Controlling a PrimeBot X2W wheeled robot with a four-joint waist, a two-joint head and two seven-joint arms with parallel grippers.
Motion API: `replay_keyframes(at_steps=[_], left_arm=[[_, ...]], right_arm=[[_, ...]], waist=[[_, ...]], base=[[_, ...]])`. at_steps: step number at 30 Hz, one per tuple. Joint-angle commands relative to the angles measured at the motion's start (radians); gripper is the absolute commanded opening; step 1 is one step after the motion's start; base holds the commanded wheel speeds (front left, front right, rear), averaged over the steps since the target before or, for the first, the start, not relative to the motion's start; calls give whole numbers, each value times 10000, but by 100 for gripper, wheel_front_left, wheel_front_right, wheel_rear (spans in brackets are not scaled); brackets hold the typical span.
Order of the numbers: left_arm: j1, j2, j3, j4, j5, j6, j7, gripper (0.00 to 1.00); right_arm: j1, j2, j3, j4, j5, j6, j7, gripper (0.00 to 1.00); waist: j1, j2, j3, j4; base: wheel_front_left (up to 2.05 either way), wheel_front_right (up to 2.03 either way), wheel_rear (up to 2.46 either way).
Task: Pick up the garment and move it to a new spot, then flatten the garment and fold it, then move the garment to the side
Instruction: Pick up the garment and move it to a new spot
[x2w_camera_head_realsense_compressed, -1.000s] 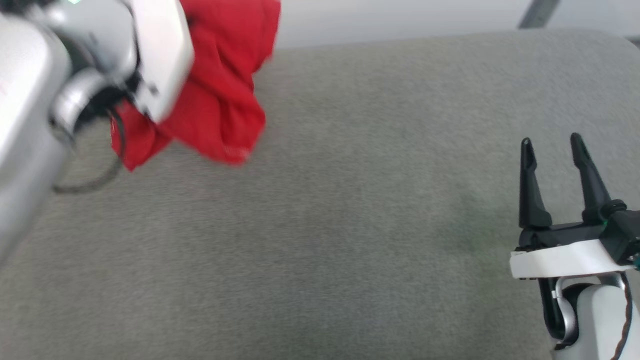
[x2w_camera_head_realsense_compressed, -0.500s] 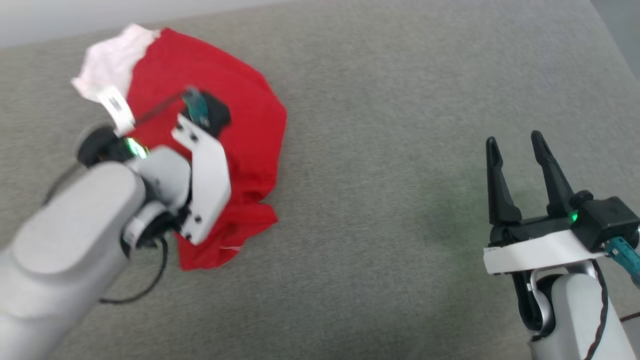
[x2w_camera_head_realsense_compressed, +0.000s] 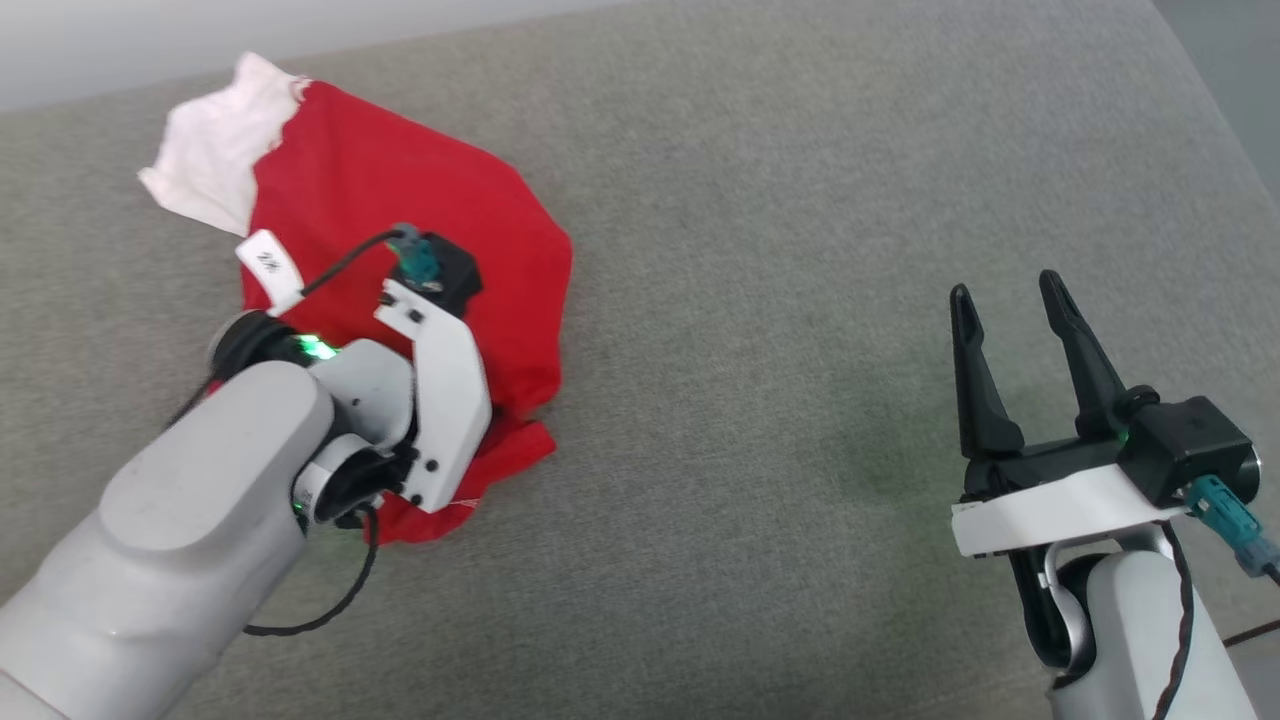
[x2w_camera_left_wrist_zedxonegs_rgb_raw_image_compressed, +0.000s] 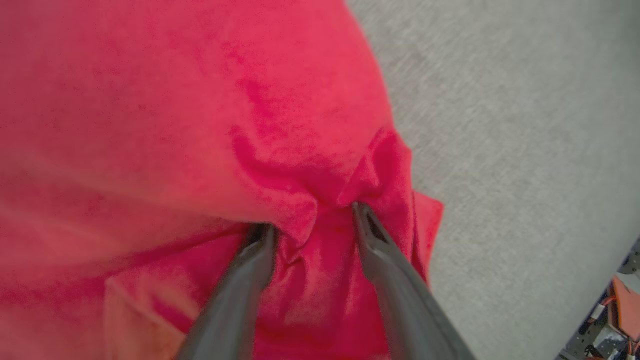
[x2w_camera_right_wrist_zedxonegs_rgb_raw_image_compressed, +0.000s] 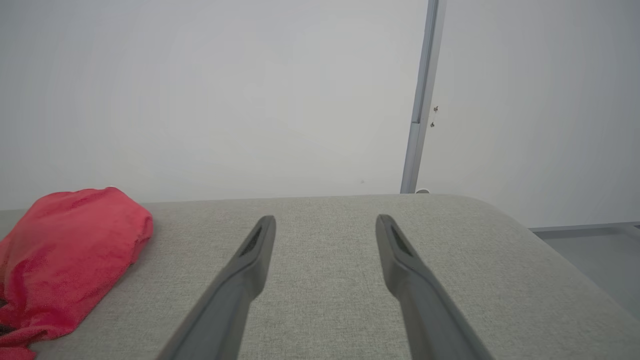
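Note:
The garment (x2w_camera_head_realsense_compressed: 400, 190) lies in a crumpled red heap at the left of the grey cushion, one white sleeve (x2w_camera_head_realsense_compressed: 215, 160) sticking out at its far left corner. My left arm's wrist (x2w_camera_head_realsense_compressed: 435, 380) hangs over the heap, pointing down into it. In the left wrist view my left gripper (x2w_camera_left_wrist_zedxonegs_rgb_raw_image_compressed: 312, 215) has its fingers parted, tips pressed into the red cloth (x2w_camera_left_wrist_zedxonegs_rgb_raw_image_compressed: 200, 100), with a bunched fold lying loose between them. My right gripper (x2w_camera_head_realsense_compressed: 1005, 290) stands open and empty at the lower right, well apart from the garment (x2w_camera_right_wrist_zedxonegs_rgb_raw_image_compressed: 70, 240).
The grey upholstered surface (x2w_camera_head_realsense_compressed: 780, 250) stretches wide between the heap and my right gripper. Its far edge meets a pale wall, and its right corner rounds off near a floor strip (x2w_camera_head_realsense_compressed: 1240, 80). A grey upright post (x2w_camera_right_wrist_zedxonegs_rgb_raw_image_compressed: 422, 95) stands behind the surface.
The head camera has tilted down. The garment hung bunched from my left gripper; now it rests on the cushion with the sleeve spread out, and the left fingers have parted.

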Motion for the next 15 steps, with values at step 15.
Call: replay_keyframes(at_steps=[15], left_arm=[[1277, 683, 1242, -1284, 213, 258, -3916, 100]], right_arm=[[782, 5, -499, 103, -720, -3, -55, 100]], waist=[[0, 0, -1665, 1642]], base=[[0, 0, 0]])
